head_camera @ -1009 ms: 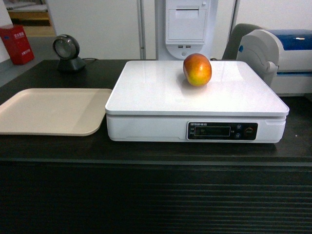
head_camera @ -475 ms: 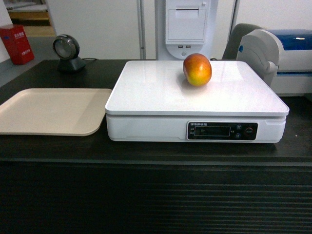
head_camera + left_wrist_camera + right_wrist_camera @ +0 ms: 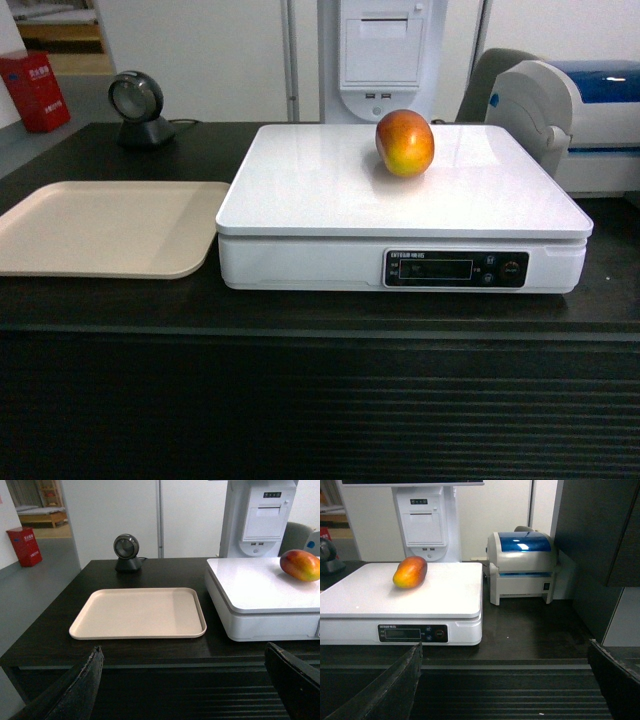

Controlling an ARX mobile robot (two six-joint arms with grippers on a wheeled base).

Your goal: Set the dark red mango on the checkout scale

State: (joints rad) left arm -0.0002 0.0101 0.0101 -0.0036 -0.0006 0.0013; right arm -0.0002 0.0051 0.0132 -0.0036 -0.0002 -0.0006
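The dark red mango point(image 3: 404, 142) lies on the flat white top of the scale point(image 3: 330, 190), near its middle, touched by no gripper. It also shows in the left wrist view as the mango point(image 3: 300, 565) on the scale point(image 3: 255, 587), and in the right wrist view as the mango point(image 3: 410, 572) on the scale point(image 3: 445, 592). The scale stands on the dark checkout counter point(image 3: 320, 400). My left gripper point(image 3: 185, 672) is open and empty, in front of the counter's ribbed panel. My right gripper point(image 3: 505, 672) is likewise open and empty. Neither gripper appears in the head view.
A beige tray point(image 3: 105, 227) lies left of the scale. Behind it stands a round black scanner point(image 3: 138, 108). A white and blue printer point(image 3: 575, 115) sits at the right, a white kiosk point(image 3: 383, 55) behind the scale. A red box point(image 3: 33, 90) stands far left.
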